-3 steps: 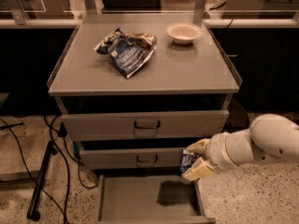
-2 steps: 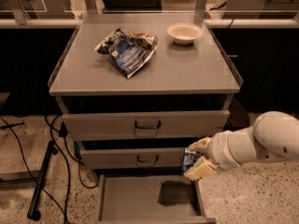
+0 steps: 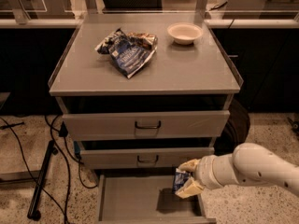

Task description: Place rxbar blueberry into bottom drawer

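1. jaws: we see the gripper closed on the bar, one pale finger above it and one below. the bar sits pinched between them, poking out to the left of the fingers.
2. where it is: the gripper hangs over the right part of the open bottom drawer, just in front of the middle drawer face. the arm comes in from the right.
3. key relation: the bar is already in the jaws, so what matters is bar vs. drawer. the drawer floor lies straight below the bar, and a dark shadow sits on the floor under it. we read that as bar clear of the floor, not touching.
4. bar axis: looks closer to upright than flat, top edge near the upper finger. exact tilt is hard to call.
5. next move, our guess: lower a little, then let go. the right drawer wall is near the gripper, so any drift should go left.
6. containers: the bottom drawer shows a bare grey floor, nothing in it that we can see. the middle drawer and top drawer are closed, contents hidden.
7. cabinet top: a crumpled chip bag left of centre. a pale bowl at the back right, nothing visible in it.
8. task status: we judge it near done, release pending.
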`<state>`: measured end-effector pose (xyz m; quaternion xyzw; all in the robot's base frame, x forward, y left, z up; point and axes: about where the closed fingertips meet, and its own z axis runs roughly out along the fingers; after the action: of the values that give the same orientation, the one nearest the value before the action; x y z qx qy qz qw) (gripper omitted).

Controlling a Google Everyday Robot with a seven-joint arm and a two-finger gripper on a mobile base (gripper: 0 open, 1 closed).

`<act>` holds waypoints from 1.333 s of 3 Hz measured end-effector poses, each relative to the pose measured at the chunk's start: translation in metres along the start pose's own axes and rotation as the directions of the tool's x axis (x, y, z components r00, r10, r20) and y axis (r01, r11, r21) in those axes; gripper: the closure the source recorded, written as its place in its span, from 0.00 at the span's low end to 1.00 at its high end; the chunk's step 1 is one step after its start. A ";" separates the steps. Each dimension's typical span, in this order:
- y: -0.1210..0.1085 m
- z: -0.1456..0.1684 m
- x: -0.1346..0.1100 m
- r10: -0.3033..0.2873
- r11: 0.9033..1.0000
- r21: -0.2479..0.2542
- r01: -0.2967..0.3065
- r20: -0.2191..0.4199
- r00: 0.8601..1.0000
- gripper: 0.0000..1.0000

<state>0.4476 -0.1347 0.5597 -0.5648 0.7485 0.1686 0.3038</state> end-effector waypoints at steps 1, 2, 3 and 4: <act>0.010 0.091 0.022 -0.038 0.998 -0.036 0.042 0.091 0.995 1.00; 0.022 0.165 0.050 -0.033 0.993 -0.112 0.046 0.112 0.993 1.00; 0.039 0.185 0.058 0.003 0.988 -0.151 0.016 0.125 0.992 1.00; 0.033 0.196 0.069 -0.027 0.989 -0.144 0.042 0.105 0.994 1.00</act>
<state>0.4554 -0.0591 0.3631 -0.5888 0.7078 0.2465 0.3026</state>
